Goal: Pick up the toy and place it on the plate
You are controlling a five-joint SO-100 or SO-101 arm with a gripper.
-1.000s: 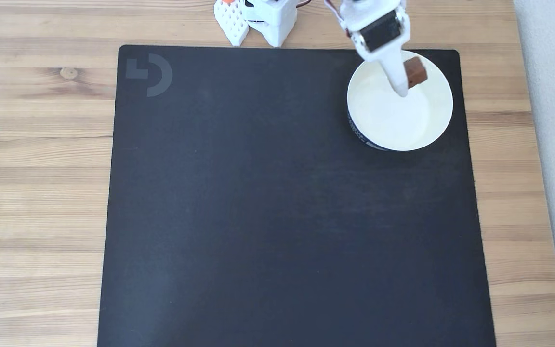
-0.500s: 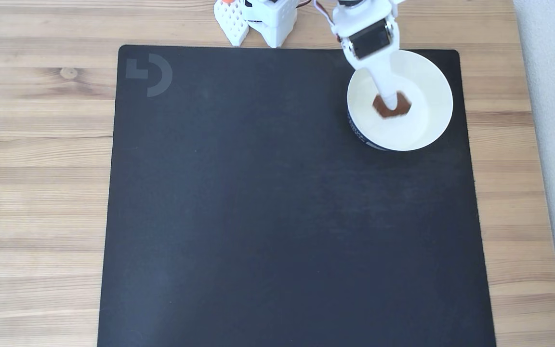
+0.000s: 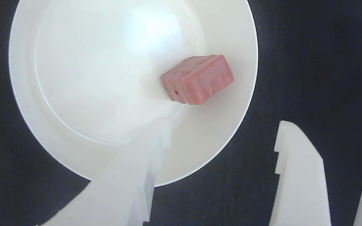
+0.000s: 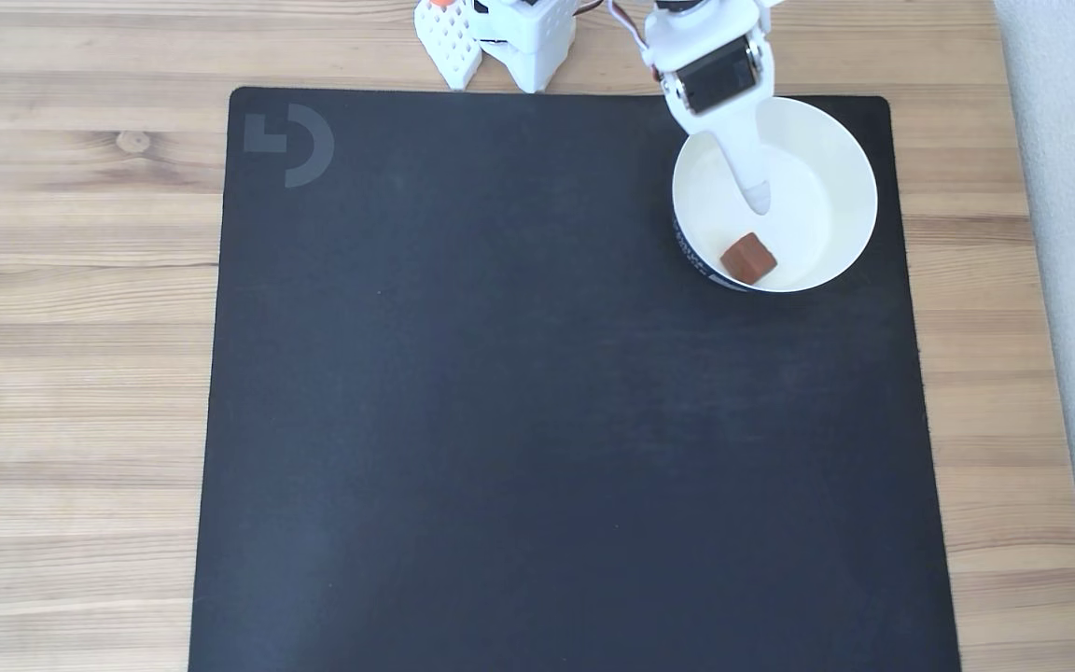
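The toy [image 4: 748, 258] lay inside the plate [image 4: 841, 159], on the near part of its floor and close to the near wall in the fixed view. It rested free, touching neither finger. In the wrist view the toy [image 3: 197, 79] sat right of the plate's centre, its long axis running from lower left to upper right, one end face turned toward the camera.

The fingers [image 3: 222, 135] were parted, gripping nothing. In the wrist view one fingertip [image 3: 163, 127] stood over the plate's inner slope, just below and left of the toy; the other fingertip [image 3: 286, 130] stood outside the rim [image 3: 253, 94], over the black mat [image 3: 313, 62]. In the fixed view the fingers [image 4: 758, 198] pointed down over the middle of the plate, with the toy on their near side, apart from the tip.

Judged from this layout, placement was complete and the remaining move was a withdrawal. The governing relation was that the toy lay ahead of the fingers, not between them, so a lift straight up and back toward the arm's base [image 4: 509, 42] should clear it. The plate's raised wall was the only obstacle: a sideways sweep at the present height could catch the rim and shift the plate.

The mat [image 4: 547, 392] covered most of the wooden worktop [image 4: 80, 308], and nothing else on it stood near the plate.
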